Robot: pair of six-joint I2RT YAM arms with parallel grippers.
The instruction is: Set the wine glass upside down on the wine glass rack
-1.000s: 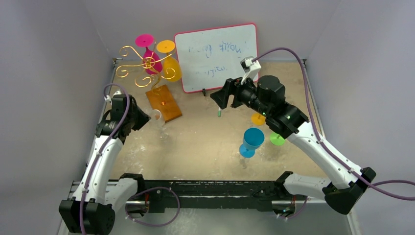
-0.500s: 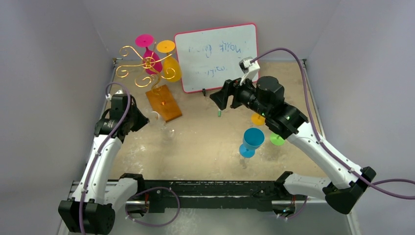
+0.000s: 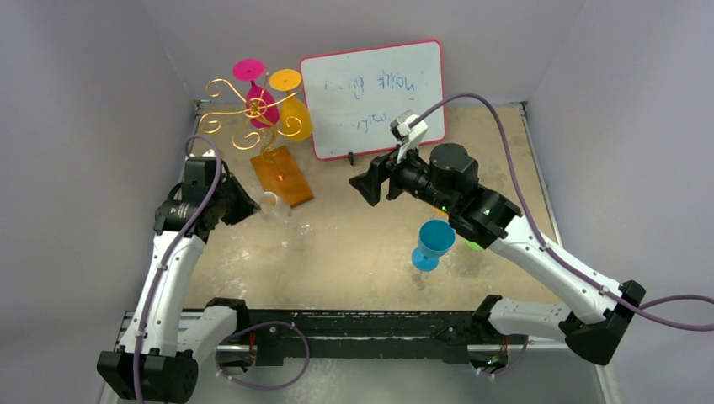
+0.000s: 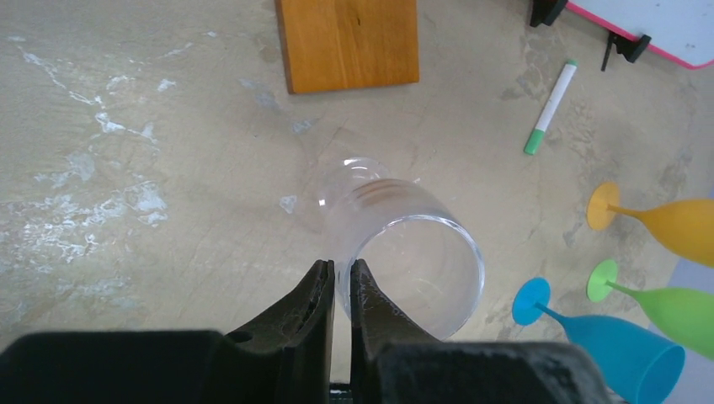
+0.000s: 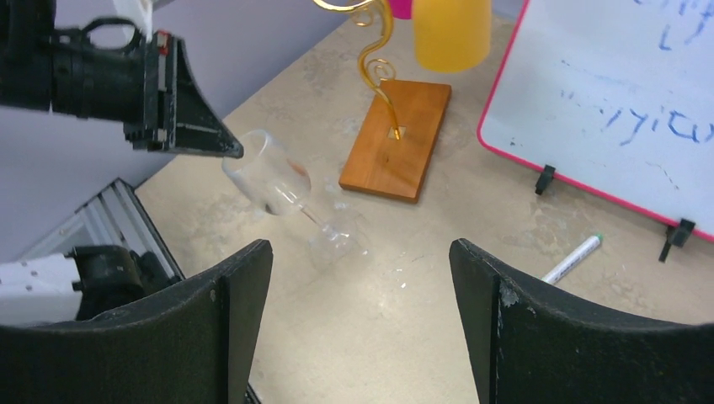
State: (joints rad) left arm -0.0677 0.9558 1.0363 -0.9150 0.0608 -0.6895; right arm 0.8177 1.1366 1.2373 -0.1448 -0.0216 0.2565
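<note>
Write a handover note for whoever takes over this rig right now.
Left gripper: jaws shut on the rim of the clear wine glass, which is tilted with its foot low by the table.
Right gripper: jaws open, empty, hovering mid-table.
Wine glass rack: far left, with a pink glass and a hung orange glass upside down on it.
Done: clear glass grasped.
Left: lift it, invert it, hang it on a free arm.
Also standing on the table: blue glass, green glass, second orange glass.

Beyond my left jaws the worktop (image 4: 143, 252) bears a wooden base (image 4: 349, 42). Right of them are a marker (image 4: 551, 107), orange glass (image 4: 678, 229), green glass (image 4: 674, 309), blue glass (image 4: 610, 347).
</note>
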